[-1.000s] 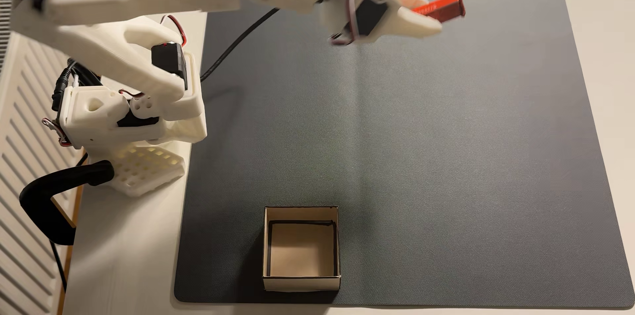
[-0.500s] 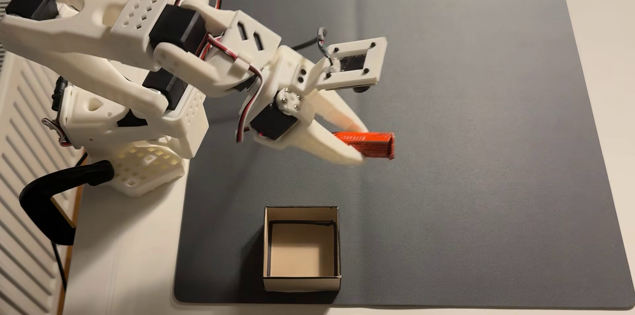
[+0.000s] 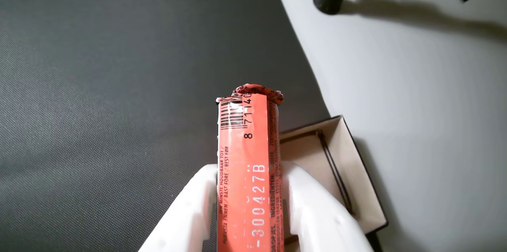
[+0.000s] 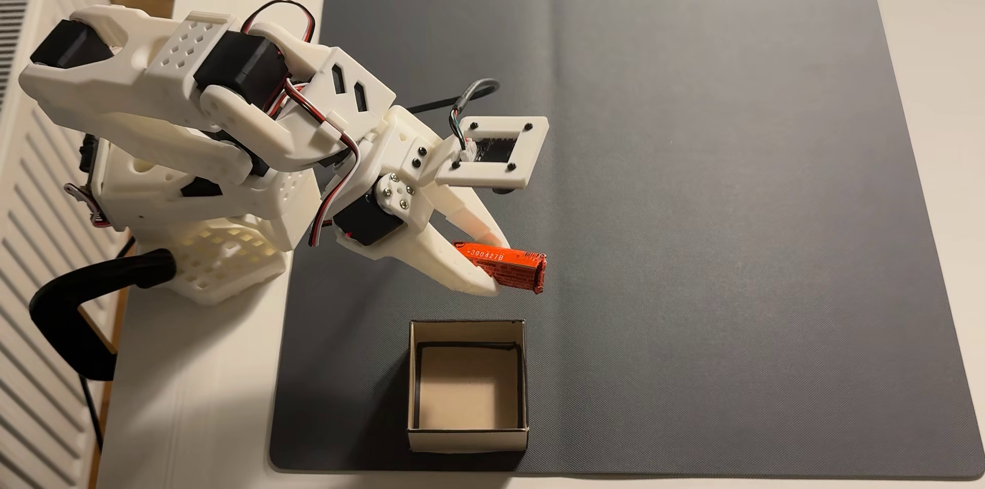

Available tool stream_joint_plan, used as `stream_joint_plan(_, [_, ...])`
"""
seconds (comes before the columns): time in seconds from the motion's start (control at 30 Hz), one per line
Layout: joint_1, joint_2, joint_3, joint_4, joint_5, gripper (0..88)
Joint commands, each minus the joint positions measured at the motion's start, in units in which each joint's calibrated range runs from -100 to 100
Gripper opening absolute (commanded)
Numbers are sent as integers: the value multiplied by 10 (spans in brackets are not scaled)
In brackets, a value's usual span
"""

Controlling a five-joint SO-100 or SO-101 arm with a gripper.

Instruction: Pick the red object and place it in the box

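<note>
The gripper (image 4: 498, 268) is pinching the red bar (image 4: 506, 266) between its two white fingers (image 4: 453, 262). The bar is up in the air, not touching the dark mat (image 4: 719, 201). In the fixed view the bar lies almost flat. Its long side runs from left to right, tipped a little down to the right. The free end, with its crimped tip, sticks out past the fingertips and points toward the right edge of the mat. The other end sits back between the fingers. The light code "300427B" faces up.

In the wrist view the red bar (image 3: 247, 172) runs straight away from the camera, and the gripper (image 3: 247, 176) holds it on both sides. A barcode shows near its far end.

The box (image 4: 468, 438) stands on the mat near the front edge, open side up, with nothing in it. The bar hangs just behind the box's back wall, near its back right corner, not over the opening. In the wrist view the box (image 3: 356, 188) sits just right of the bar, close to where the mat meets the white table (image 3: 427, 105).
</note>
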Motion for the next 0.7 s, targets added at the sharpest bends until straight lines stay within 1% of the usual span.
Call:
stream_joint_plan(0.0, [17, -4, -35, 1, 0, 89])
stream_joint_plan(0.37, [108, -4, -42, -2, 0, 89])
stream_joint_plan(0.67, [113, -4, -22, -48, 0, 93])
